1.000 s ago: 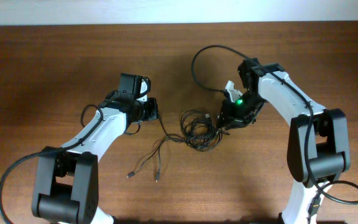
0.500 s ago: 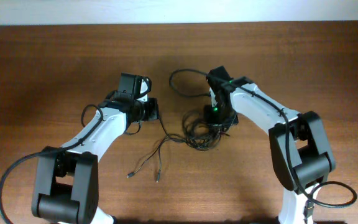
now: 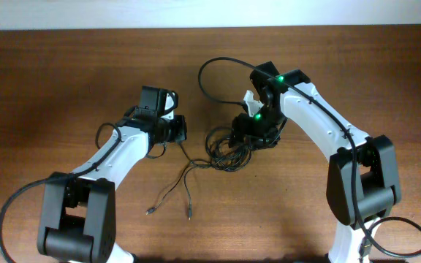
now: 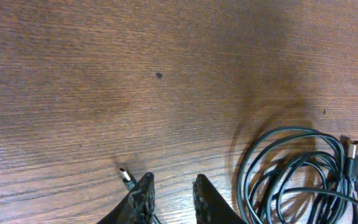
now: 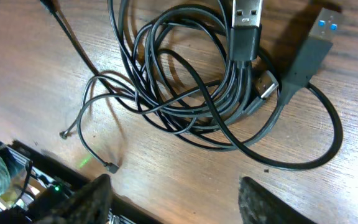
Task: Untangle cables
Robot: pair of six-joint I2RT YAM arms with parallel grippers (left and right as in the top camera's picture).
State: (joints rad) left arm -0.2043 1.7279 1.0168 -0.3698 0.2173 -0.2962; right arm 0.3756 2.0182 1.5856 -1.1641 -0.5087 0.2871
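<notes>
From overhead, the right arm's black-and-white gripper (image 3: pixel 253 133) covers part of the tangle of thin black cables (image 3: pixel 224 155), its fingers hidden beneath. In the right wrist view those fingers (image 5: pixel 91 200) are dark blurs, wide apart, cut by the bottom edge. The left arm's dark fingers (image 4: pixel 143 198) are likewise cut off; they pinch no cord. The two loose plugs (image 3: pixel 149 211) on the brown wooden worktop (image 3: pixel 64 80) are too small to identify.

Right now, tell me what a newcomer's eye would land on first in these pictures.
The knotted bundle of thin black cables at the middle of the table draws the eye first. The right gripper hangs open over it, a green light glowing on that arm. Two USB plugs, one blue inside, stick out of the coil.
</notes>
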